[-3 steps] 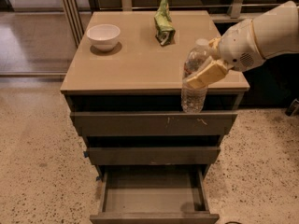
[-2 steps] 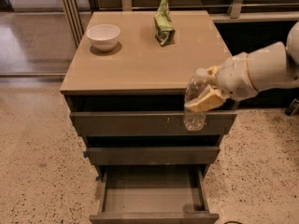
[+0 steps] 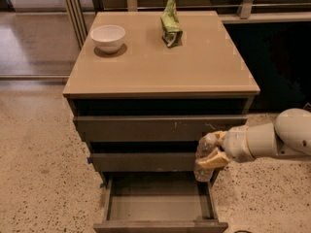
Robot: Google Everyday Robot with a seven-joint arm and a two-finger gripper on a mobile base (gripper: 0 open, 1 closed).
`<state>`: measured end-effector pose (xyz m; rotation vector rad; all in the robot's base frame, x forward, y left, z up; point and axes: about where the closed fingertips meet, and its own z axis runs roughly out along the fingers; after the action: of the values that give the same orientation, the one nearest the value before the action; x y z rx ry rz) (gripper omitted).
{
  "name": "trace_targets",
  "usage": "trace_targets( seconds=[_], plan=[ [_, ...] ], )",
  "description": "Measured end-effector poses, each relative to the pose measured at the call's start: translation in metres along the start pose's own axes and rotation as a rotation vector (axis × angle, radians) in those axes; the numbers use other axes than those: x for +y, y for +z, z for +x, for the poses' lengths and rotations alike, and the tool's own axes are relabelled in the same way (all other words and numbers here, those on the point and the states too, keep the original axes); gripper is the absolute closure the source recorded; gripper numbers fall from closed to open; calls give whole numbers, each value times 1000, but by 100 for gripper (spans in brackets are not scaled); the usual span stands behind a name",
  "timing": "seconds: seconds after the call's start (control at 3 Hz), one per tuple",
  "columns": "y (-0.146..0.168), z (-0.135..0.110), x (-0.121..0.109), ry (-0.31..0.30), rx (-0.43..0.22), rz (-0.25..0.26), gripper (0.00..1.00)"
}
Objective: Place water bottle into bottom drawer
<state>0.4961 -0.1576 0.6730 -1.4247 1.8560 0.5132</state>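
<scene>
The water bottle (image 3: 204, 154), small and clear, hangs upright in my gripper (image 3: 215, 151) at the right front of the cabinet, level with the middle drawer front. The gripper is shut on the bottle's middle, so the label band is hidden. The arm reaches in from the right edge. The bottom drawer (image 3: 158, 205) is pulled open below, its grey inside bare. The bottle's base is just above the drawer's back right corner.
A white bowl (image 3: 108, 37) and a green snack bag (image 3: 170, 22) stand on the cabinet top (image 3: 160, 67). The wider scratched drawer (image 3: 155, 128) juts out slightly above. Speckled floor lies left and right of the cabinet.
My gripper has moved down with the bottle, from level with the cabinet top's front edge to the middle drawer's height, just over the open bottom drawer.
</scene>
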Motion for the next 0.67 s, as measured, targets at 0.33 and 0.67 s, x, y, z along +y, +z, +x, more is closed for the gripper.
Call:
trace_targets(
  seconds=[0.33,0.67],
  plan=[
    [16,19,6,28,-10,-22,100],
    [16,19,6,28,-10,-22,100]
  ],
)
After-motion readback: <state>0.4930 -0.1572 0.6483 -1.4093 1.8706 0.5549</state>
